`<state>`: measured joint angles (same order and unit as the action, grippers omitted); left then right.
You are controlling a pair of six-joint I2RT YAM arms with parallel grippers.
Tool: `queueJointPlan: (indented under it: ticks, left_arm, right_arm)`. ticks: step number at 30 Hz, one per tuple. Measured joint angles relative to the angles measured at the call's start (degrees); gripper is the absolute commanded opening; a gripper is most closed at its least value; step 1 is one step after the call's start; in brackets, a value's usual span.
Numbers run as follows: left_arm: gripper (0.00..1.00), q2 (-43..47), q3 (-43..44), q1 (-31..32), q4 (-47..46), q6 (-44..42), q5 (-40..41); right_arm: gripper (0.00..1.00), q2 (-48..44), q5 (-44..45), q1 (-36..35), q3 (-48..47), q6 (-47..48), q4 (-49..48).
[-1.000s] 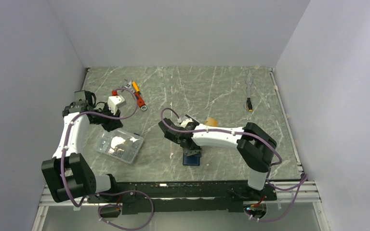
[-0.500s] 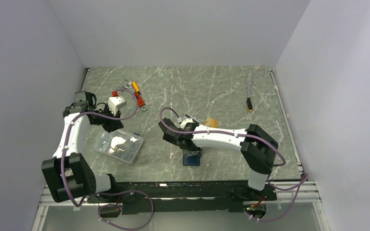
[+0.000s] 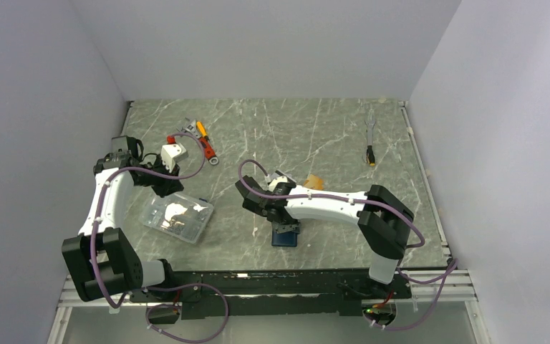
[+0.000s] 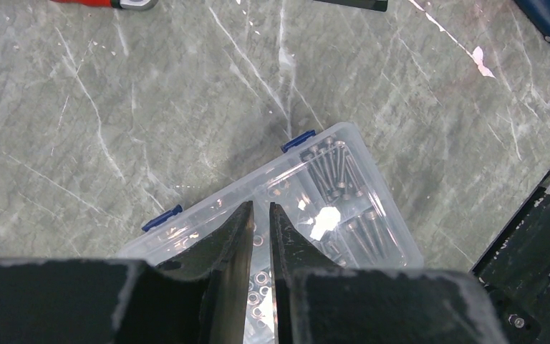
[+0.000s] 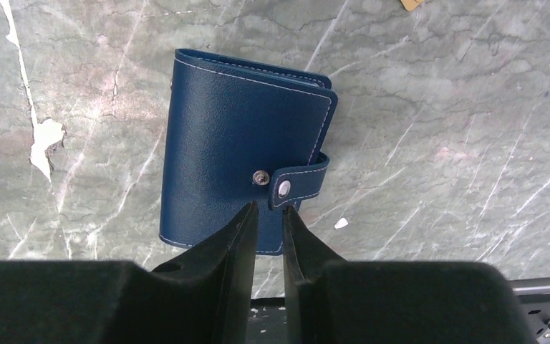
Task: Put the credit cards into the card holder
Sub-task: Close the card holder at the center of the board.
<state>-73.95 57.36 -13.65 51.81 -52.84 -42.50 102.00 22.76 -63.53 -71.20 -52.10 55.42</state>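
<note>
At the near edge of the counter [image 3: 329, 136] lies the card holder [image 5: 243, 143], folded closed. The right tool [image 5: 268, 209] hangs at its snap tab, fingers a slit apart; whether they pinch it is unclear. Farther left, the left tool [image 4: 261, 215], barely parted and empty, hangs over a clear parts box [image 4: 344, 186].

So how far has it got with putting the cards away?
Nothing looks done: the card holder lies folded shut on the table, with an orange-gold card lying apart from it. In hand: the right gripper, holding nothing, is poised over the snap tab. Left to do: opening the holder and loading the cards.
</note>
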Motion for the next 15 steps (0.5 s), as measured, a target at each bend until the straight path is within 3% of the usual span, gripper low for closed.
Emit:
queueJointPlan:
  ticks: [10, 15]
  left_arm:
    - [0.20, 0.57, 0.00, 0.00, 0.04, -0.02, -0.33]
    - [0.19, 0.74, 0.00, 0.00, 0.15, -0.02, -0.42]
  right_arm:
    - [0.00, 0.00, -0.79, 0.72, 1.27, -0.11, -0.59]
    - [0.00, -0.04, -0.76, 0.94, 1.64, -0.52, -0.83]
